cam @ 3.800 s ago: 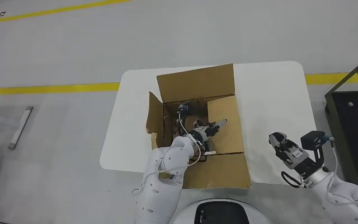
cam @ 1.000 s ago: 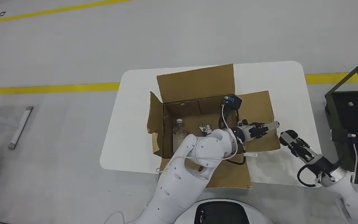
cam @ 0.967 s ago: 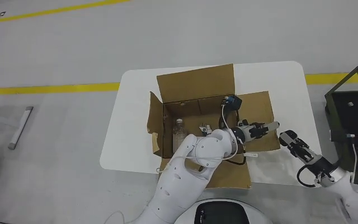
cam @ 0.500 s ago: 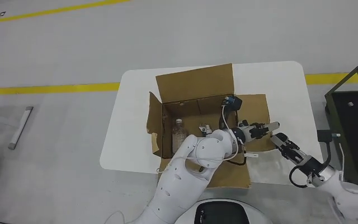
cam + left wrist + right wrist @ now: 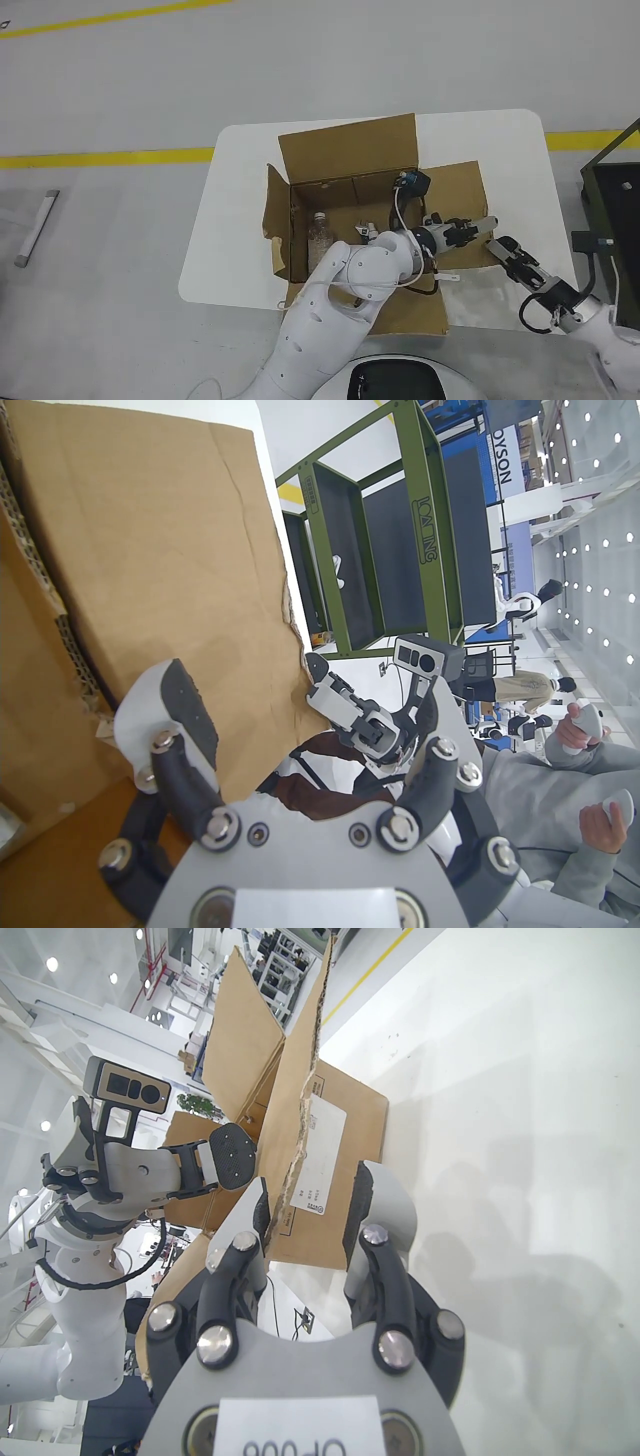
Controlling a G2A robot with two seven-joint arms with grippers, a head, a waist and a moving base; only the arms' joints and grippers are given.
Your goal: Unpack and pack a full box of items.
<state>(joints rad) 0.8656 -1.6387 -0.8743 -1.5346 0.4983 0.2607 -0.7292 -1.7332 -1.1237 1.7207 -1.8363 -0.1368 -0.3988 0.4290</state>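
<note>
Step in hand, as judged: folding the right flap [image 5: 462, 192] of the box [image 5: 350, 150] outward for unpacking.

- **Method:** Close the right hand [image 5: 309, 1210] squarely over the flap's torn free edge, biting well onto sound board rather than the frayed lip. Then swing outward and down toward the counter [image 5: 505, 135] in one slow arc. Withdraw the left hand [image 5: 480, 226] only after gripping firmly, to prevent spring-back.
- **Right hand:** Open, straddling the flap's edge with one finger on either side, inner pad touching the board, outer pad just apart from it.
- **Left hand:** Likewise open, reaching across the box from the left, one pad lying against the flap's inner face, near the right hand.
- **Flap:** At the right of the box, between both hands.
- **Bottle [image 5: 319, 238]:** In the box's left part, well apart from either hand.
</note>
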